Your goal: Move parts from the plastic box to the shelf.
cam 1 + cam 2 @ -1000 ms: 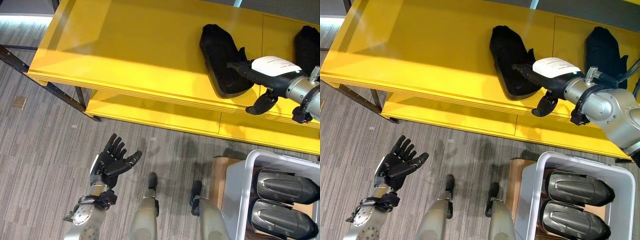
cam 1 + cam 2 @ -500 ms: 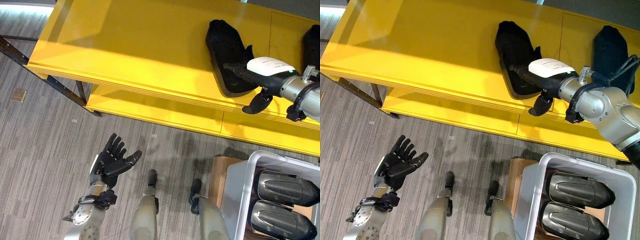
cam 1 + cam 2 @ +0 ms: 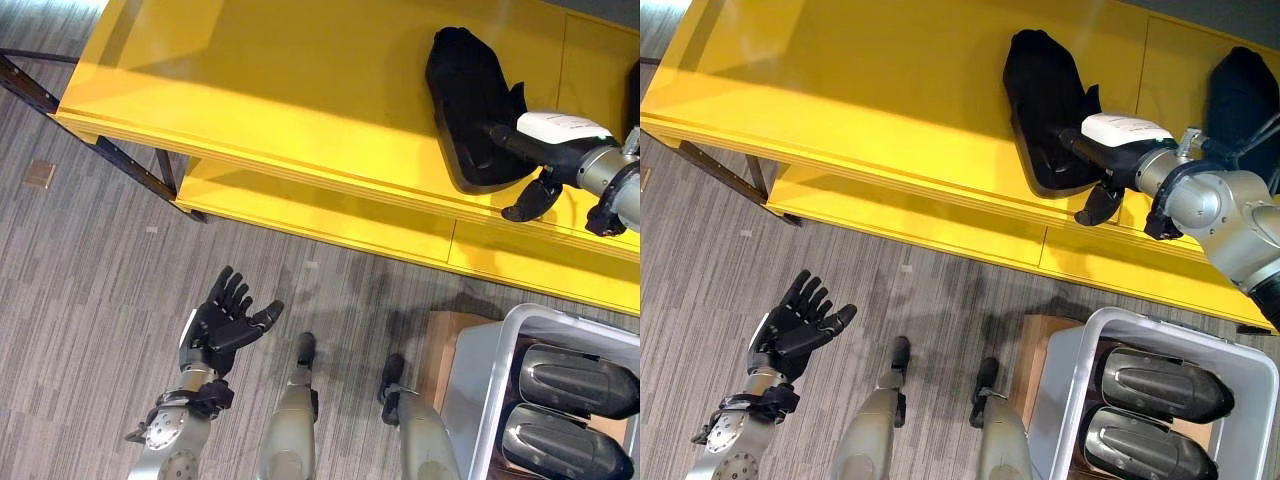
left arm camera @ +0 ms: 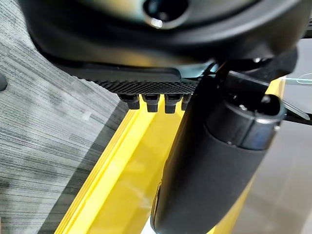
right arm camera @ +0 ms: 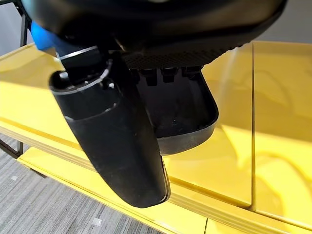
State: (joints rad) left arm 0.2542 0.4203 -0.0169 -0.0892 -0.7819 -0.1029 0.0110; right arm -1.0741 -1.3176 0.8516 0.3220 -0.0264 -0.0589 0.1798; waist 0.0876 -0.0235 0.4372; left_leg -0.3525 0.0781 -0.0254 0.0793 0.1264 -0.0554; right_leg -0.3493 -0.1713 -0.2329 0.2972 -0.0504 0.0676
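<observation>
Two dark parts (image 3: 1160, 383) sit in my plastic box (image 3: 1070, 375); another part (image 3: 468, 105) lies on the yellow shelf (image 3: 280, 90), my right hand (image 3: 555, 140) flat against it, left hand (image 3: 225, 320) spread above the floor.

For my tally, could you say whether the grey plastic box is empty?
Not empty: the grey plastic box holds two dark moulded parts.

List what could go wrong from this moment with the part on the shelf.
The black part lies near the yellow shelf's front edge, with the right hand at its near end; pulling back could drag it off. The hand's thumb hangs over that edge and might catch it. The left hand is low and open, too far to help.
</observation>
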